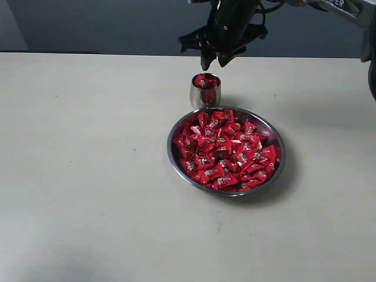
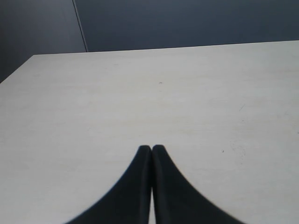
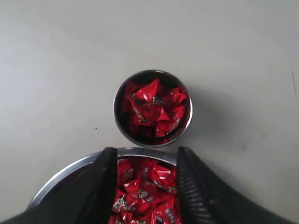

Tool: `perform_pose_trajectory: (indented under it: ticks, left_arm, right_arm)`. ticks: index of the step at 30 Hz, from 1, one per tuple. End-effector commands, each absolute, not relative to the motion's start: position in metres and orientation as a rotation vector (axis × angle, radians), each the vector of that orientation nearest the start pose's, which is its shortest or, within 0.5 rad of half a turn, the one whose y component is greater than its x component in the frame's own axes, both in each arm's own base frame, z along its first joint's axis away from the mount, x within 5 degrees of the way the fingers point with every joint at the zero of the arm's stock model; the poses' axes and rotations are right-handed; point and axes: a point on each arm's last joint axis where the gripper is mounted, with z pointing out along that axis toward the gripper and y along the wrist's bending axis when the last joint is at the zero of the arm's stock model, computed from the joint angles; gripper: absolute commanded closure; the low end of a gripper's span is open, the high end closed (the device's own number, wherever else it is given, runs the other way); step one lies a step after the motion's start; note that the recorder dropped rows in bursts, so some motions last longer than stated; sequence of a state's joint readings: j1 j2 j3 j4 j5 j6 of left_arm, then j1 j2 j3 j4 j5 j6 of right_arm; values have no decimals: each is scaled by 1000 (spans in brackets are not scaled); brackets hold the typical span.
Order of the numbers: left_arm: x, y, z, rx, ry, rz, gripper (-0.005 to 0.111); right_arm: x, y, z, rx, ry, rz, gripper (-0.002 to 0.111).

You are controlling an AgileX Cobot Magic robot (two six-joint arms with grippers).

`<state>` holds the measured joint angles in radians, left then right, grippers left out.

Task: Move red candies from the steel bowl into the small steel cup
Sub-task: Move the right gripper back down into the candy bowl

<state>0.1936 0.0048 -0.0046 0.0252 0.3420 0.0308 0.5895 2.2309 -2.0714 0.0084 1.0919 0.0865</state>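
A wide, shallow steel bowl [image 1: 170, 144] with a thin gleaming rim sits right of centre on a pale matte table [image 1: 88, 176], heaped with red candies [image 1: 226, 150] in crinkled, shiny wrappers flecked with white and dark print. Just beyond its far rim, above centre, stands the small steel cup [image 1: 200, 97], rounded and mirror-bright, holding several more of the red sweets. Over the cup, at the top of the frame, hangs the black right gripper [image 1: 215, 61], its jaws spread apart and empty. The left gripper [image 2: 151, 149], seen only from its own wrist, has its dark tapered fingers pressed together above the table
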Motion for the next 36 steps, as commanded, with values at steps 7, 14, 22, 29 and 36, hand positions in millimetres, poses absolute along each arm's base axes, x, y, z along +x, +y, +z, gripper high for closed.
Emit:
perform_pose_trajectory:
  ticks: [7,14,22,29,36]
  left_arm:
    - [53,11,183,-126,1817,179,106]
    - [53,11,183,-126,1817,179,106]
    - [53,11,183,-126,1817,179,106]
    - [53,11,183,-126,1817,179,106]
    - [53,11,183,-126,1817,179,106]
  right_arm:
    - [388,256,298,-638,2557,236,68]
    - [349,230,282,-584,2444,299,68]
    - [291,193,248,-588,2517,285,68]
    - [278,187,223,-602,2673,261,68]
    - [269,214,214,-842,2601,423,68]
